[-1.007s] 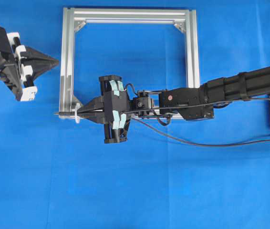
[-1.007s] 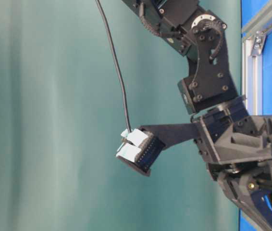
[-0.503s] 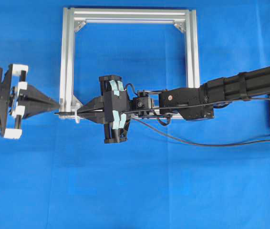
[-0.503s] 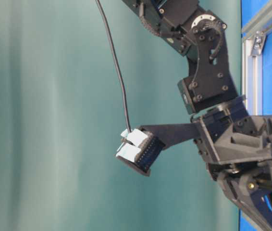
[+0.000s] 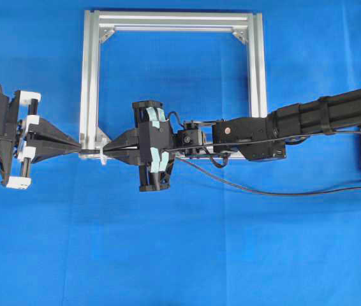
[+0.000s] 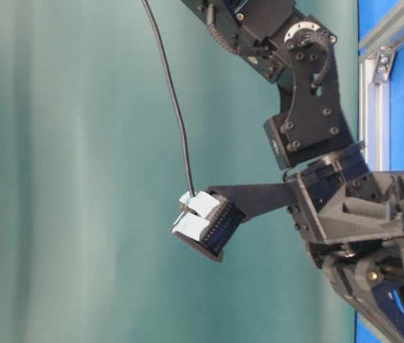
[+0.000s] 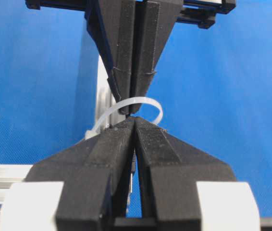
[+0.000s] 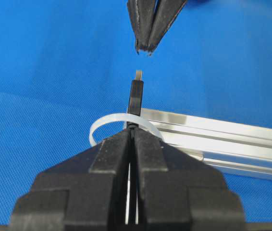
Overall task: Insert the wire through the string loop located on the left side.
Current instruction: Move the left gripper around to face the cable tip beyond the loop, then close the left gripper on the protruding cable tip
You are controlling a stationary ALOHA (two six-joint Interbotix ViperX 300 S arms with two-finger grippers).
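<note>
My right gripper [image 5: 106,150] [image 8: 131,130] is shut on the wire [image 5: 263,191] at the frame's lower left corner. The wire's plug [image 8: 136,96] sticks out past its fingertips and passes through the whitish string loop [image 8: 97,126] [image 5: 102,155] [image 7: 148,101]. My left gripper [image 5: 78,148] [image 7: 134,119] faces it tip to tip from the left, jaws together. The plug's metal tip [image 7: 132,168] shows through the slit behind the left fingertips; they do not touch it. In the right wrist view the left fingertips [image 8: 144,48] stand just beyond the plug's end.
The silver aluminium frame [image 5: 90,83] [image 8: 232,139] lies flat on the blue cloth, with the right arm [image 5: 308,121] stretched across its lower bar. The wire trails right over the cloth. In the table-level view it hangs down [image 6: 177,107] to a taped gripper [image 6: 205,214].
The left gripper has swung down from the upper left to the frame's lower left corner, and its tips are now just short of the plug end. The right arm and wire have not moved.
</note>
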